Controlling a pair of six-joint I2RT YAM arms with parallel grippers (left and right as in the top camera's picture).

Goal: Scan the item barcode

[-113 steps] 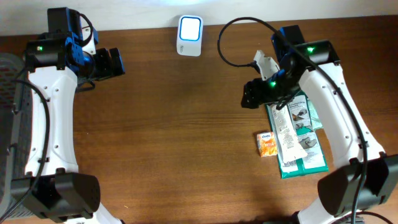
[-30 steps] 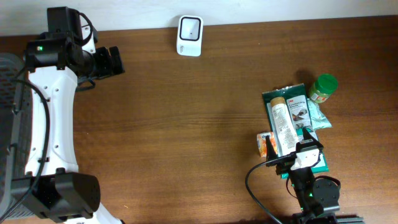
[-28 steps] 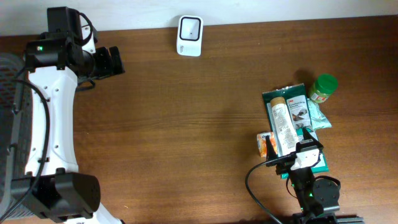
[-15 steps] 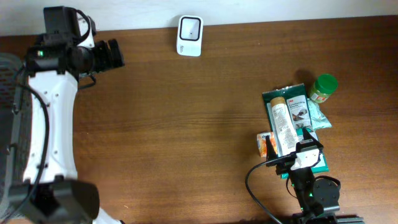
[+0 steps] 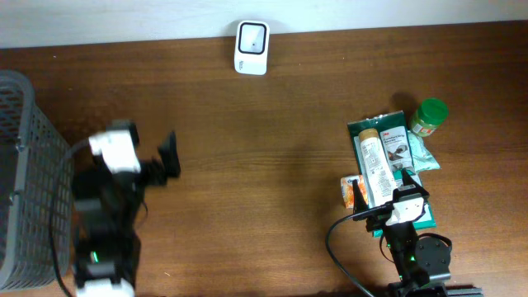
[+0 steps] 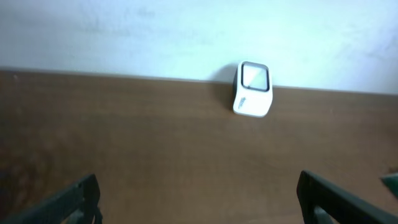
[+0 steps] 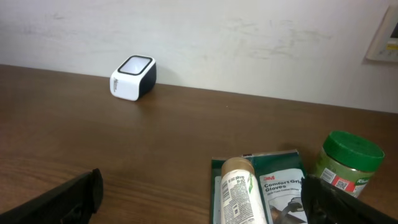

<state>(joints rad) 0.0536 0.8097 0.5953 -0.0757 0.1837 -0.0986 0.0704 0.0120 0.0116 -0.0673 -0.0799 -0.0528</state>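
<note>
The white barcode scanner (image 5: 252, 36) stands at the table's back edge, also seen in the left wrist view (image 6: 253, 89) and the right wrist view (image 7: 133, 78). The items lie at the right: a white-labelled bottle (image 5: 375, 165) on a green gloves pack (image 5: 399, 142), a green-lidded jar (image 5: 429, 115) and a small orange box (image 5: 353, 190). My right gripper (image 5: 384, 188) is open at the near end of the bottle (image 7: 242, 186), holding nothing. Midway down the left side my left gripper (image 5: 140, 157) is open over bare wood, facing the scanner.
A grey wire basket (image 5: 25, 165) stands at the left edge beside the folded left arm. A white wall runs behind the table. The gloves pack (image 7: 283, 180) and jar (image 7: 348, 162) sit just ahead of my right fingers (image 7: 348, 202).
The left arm has swung down from the back left corner to a folded pose at the left, uncovering the basket. The right arm and the items have not moved in the last second.
</note>
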